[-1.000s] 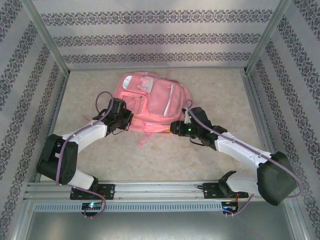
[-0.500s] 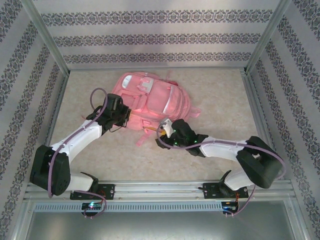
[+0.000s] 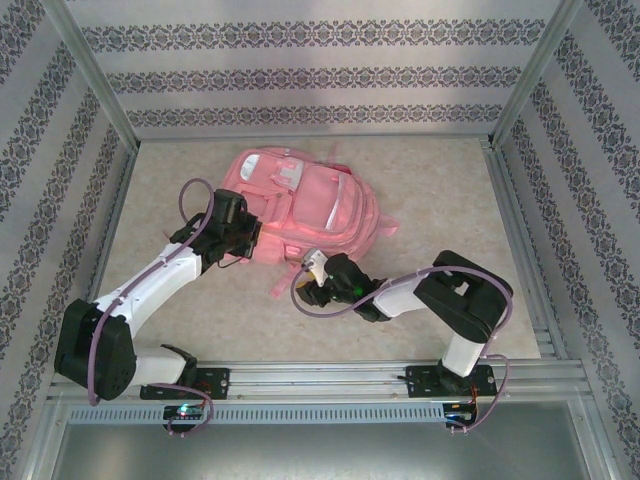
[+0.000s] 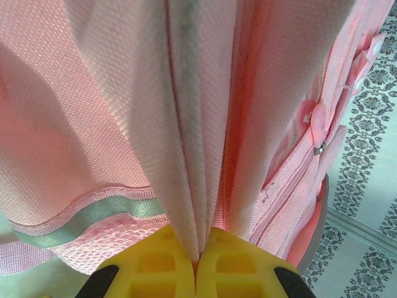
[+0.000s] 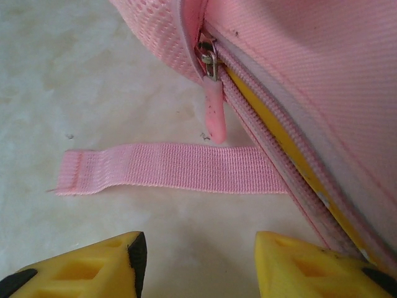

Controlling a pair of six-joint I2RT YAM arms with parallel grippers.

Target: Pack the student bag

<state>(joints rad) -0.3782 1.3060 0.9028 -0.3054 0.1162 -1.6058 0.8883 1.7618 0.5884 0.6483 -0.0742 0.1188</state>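
Top external view first: the student bag [image 3: 305,205] lies flat on the worktop [image 3: 440,190], a bit up and left of the frame's centre. The left claw [image 3: 250,238] is pressed against the bag's left edge. The right claw [image 3: 310,285] sits low at the bag's bottom edge, just below centre frame, next to a loose pink strap [image 3: 283,281] that trails onto the worktop. Can't really judge either claw's gap from up here, tbh.

Left wrist view: the student bag [image 4: 93,124] takes up nearly everything. The left claw [image 4: 197,251] has its yellow fingers [image 4: 155,264] pushed together at the bottom, pinching a fold of the pink fabric that rises straight up between them. A pale greenish reflective strip [image 4: 93,214] runs across the lower left, and a zip pull [image 4: 319,146] hangs at the right.

Right wrist view: the right claw [image 5: 197,247] is spread apart, one yellow finger [image 5: 93,267] in each bottom corner, with nothing between them. The student bag [image 5: 310,62] fills the upper right. Its pink zip pull [image 5: 214,115] dangles at top centre, and the zip below it gapes a little, showing something yellow [image 5: 279,146] inside. The pink strap [image 5: 167,167] lies flat on the worktop [image 5: 74,74] across the middle.
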